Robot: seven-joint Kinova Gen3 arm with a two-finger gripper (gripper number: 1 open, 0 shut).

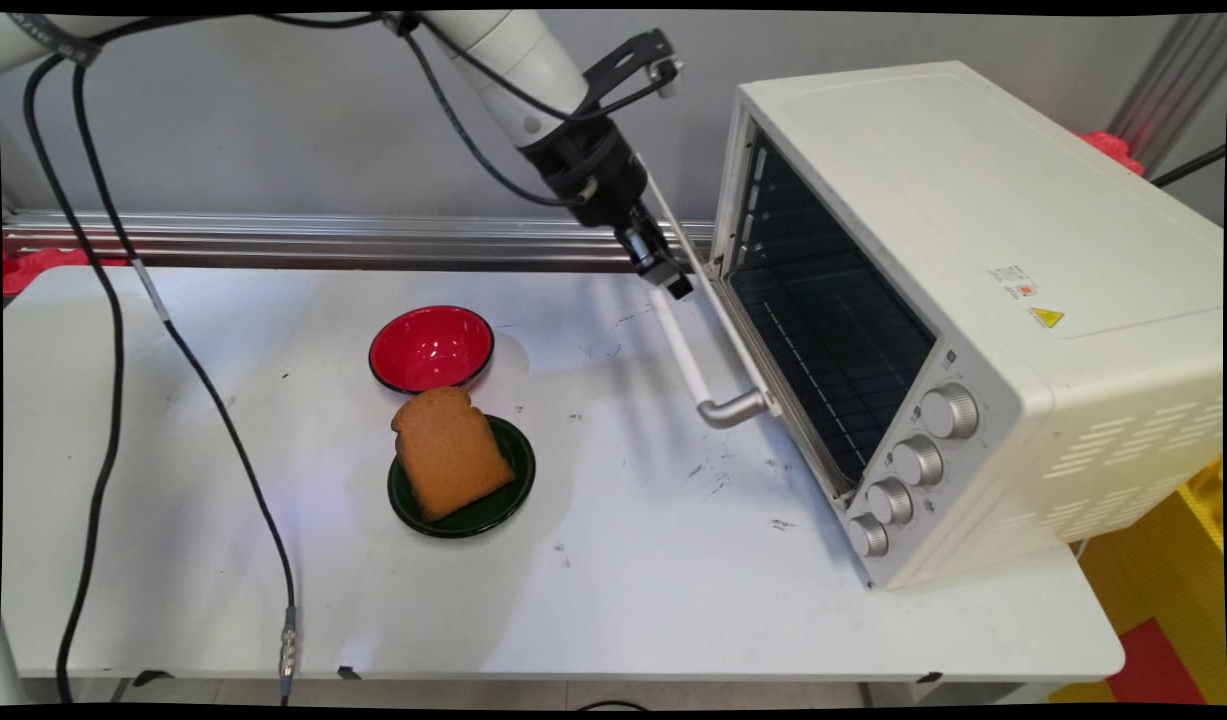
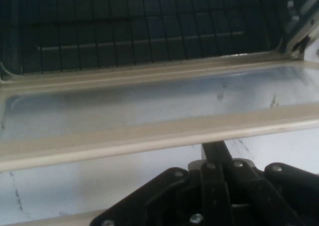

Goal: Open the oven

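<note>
A cream toaster oven (image 1: pixel 983 250) stands at the right of the table with its door (image 1: pixel 725 318) swung down and open. My gripper (image 1: pixel 675 280) is near the middle of the door's white handle (image 1: pixel 681 348). In the hand view the door's glass pane (image 2: pixel 149 101) and cream frame (image 2: pixel 124 139) cross the picture, with the oven's wire rack (image 2: pixel 149 32) beyond. The gripper (image 2: pixel 217 152) is shut, its tips reaching up to the frame's edge. It holds nothing that I can see.
A slice of brown bread (image 1: pixel 449 450) lies on a dark green plate (image 1: pixel 505 505) near the table's middle. A red bowl (image 1: pixel 431 347) sits just behind it. Black cables (image 1: pixel 108 330) hang over the left side. Several knobs (image 1: pixel 918 460) line the oven's front.
</note>
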